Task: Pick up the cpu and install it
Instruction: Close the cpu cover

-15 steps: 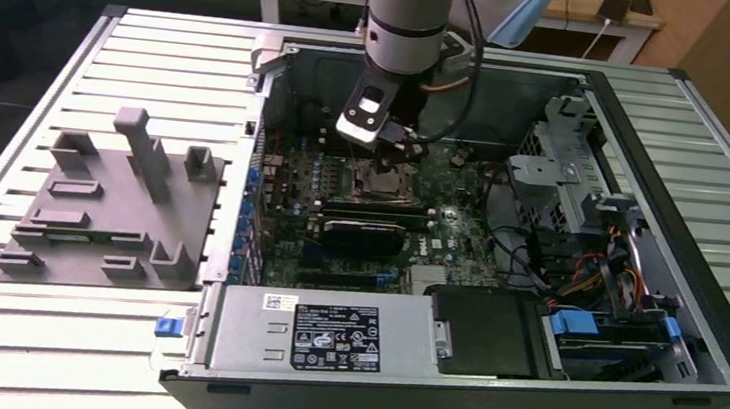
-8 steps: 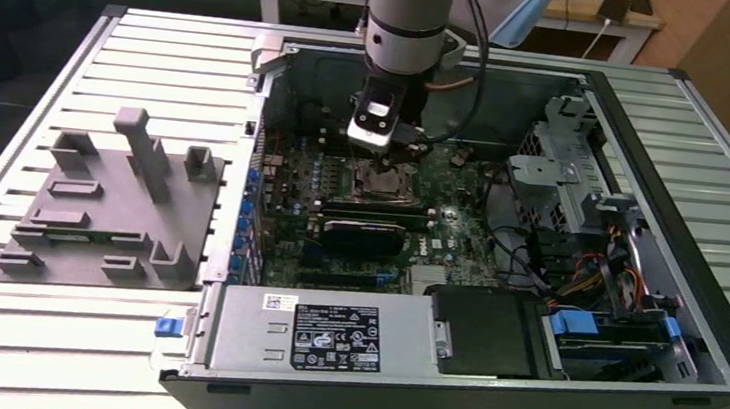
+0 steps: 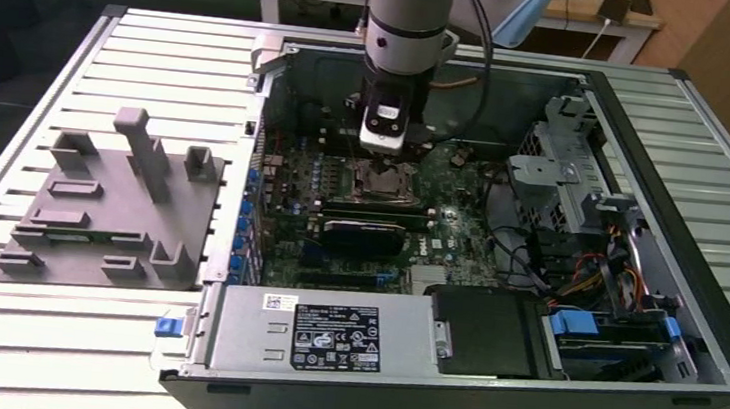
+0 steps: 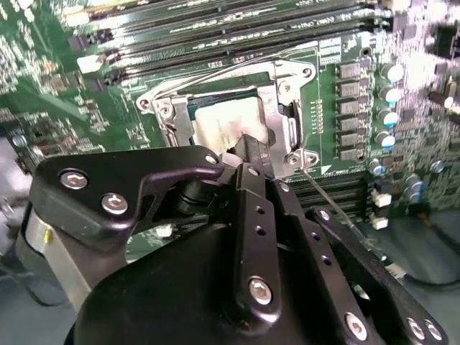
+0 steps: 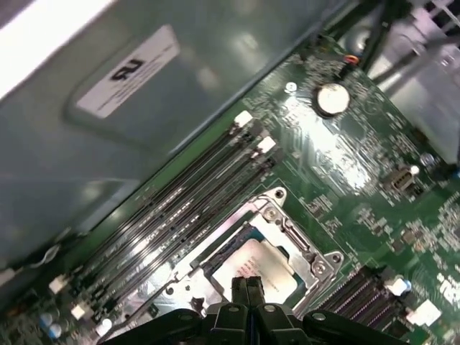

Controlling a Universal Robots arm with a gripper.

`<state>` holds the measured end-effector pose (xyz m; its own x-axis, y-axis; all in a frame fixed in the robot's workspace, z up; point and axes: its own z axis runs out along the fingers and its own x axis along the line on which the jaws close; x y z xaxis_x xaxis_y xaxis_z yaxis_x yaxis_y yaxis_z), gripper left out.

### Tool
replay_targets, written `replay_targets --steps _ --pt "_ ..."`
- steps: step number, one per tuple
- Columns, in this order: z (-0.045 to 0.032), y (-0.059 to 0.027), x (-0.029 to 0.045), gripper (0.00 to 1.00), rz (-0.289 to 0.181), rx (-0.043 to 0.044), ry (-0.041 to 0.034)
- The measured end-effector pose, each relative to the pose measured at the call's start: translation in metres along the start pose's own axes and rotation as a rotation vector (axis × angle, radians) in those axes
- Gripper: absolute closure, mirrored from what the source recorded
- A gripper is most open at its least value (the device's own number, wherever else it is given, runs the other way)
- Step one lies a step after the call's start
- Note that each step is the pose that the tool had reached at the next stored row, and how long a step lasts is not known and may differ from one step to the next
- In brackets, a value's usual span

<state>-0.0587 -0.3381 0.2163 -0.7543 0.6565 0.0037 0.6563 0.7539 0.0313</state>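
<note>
Currently, the gripper (image 5: 249, 287) is hanging tip-down w/ its fingers (image 5: 241, 286) pressed together, no gap between them and nothing clamped. In both wrist views the closed tips are sitting directly over the cpu (image 5: 277, 272); contact vs. a small gap cannot be told. The cpu is lying flat inside the socket frame (image 5: 289, 228), silvery top plate facing up, approx. square to the frame edges. The frame's metal bracket is surrounding the chip on the motherboard (image 5: 345, 165), w/ the memory slots (image 5: 180, 208) running just beside it. In the exterior view the arm is reaching down into the open pc case (image 3: 670, 380). A grey block (image 3: 111, 200) w/ upright posts is resting on the slatted table (image 3: 4, 331), beside the case on the exterior view's left.
</note>
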Motion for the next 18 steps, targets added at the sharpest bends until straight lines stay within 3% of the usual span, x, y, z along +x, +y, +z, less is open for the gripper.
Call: replay_targets --steps 18 --pt "0.0008 0.0000 0.0000 0.89 -0.328 0.0013 0.0102"
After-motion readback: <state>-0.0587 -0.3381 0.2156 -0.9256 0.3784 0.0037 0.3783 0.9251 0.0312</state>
